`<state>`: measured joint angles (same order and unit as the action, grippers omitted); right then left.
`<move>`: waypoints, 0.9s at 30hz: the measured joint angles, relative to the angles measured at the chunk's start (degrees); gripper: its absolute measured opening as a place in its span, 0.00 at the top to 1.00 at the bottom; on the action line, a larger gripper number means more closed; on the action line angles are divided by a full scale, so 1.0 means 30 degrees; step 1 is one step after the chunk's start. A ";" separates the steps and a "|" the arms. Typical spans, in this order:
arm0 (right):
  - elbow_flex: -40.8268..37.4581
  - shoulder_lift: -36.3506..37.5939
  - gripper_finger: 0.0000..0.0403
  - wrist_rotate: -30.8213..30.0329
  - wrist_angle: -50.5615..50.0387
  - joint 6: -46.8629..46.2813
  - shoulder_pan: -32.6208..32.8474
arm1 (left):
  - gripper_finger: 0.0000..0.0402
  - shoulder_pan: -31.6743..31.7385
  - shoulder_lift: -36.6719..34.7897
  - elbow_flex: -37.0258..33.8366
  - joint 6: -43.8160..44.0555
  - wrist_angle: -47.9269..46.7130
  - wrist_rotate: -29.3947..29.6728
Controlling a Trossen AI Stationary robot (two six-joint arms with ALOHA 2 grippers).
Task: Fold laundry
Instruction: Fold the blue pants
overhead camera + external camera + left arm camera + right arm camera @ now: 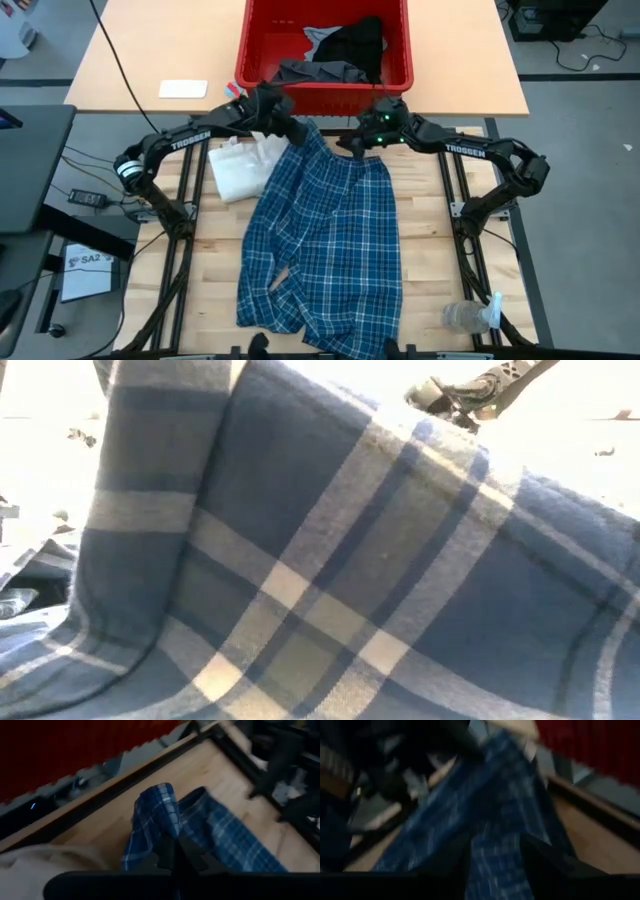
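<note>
The blue-and-white plaid garment (325, 240) lies spread down the middle of the table, and its near end fills the low view (330, 580). Its far edge is raised between my two grippers. My left gripper (300, 135) is shut on the far left corner. My right gripper (355, 148) is part open near the far edge a little to the right of it. Dark garments (345, 50) lie in the red bin. My left gripper pinches a bunched fold of the plaid garment's far edge (167, 827) between its two shut fingers, coming slanting down from the table's left. That corner is lifted off the table and the rest trails away on the wood. My right gripper has the plaid cloth (495, 852) beyond its two fingers (540, 862), which stand somewhat apart and hold nothing. It comes from the table's right, and the cloth runs up toward the left gripper.
The red bin (325, 85) stands just beyond the table's far edge, close behind both grippers. The cream tote bag (238, 168) lies left of the plaid garment. A clear plastic bottle (465, 318) lies at the near right corner. Bare wood shows on the right.
</note>
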<state>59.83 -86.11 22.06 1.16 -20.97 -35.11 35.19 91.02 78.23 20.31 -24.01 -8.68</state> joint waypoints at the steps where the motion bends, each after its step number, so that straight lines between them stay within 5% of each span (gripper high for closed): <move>1: 0.0000 0.0000 0.54 -0.0253 0.0485 -0.0400 -0.0018 | 0.99 -0.0278 0.0000 0.0004 0.0015 0.0206 0.0114; 5: 0.0000 0.0000 0.49 -0.0112 0.2145 0.0157 -0.0303 | 0.99 -0.1265 0.0015 -0.0004 -0.0198 0.0469 0.0192; 10: 0.0000 0.0000 0.46 0.0399 0.1872 0.8432 0.0003 | 0.99 -0.2577 0.0029 -0.0011 -0.1695 0.0781 0.0921; 18: -0.0006 0.0000 0.48 -0.0666 0.1174 1.6948 0.2285 | 0.99 -0.5151 0.0276 -0.0011 -1.1338 0.0123 0.3779; 27: -0.0005 0.0000 0.50 -0.3127 0.0845 1.8172 0.3742 | 0.98 -0.6026 0.0568 -0.0031 -1.4308 0.0242 0.5235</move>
<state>59.82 -86.11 12.68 3.70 33.55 -23.89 17.11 92.73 78.13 -22.62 -23.28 7.03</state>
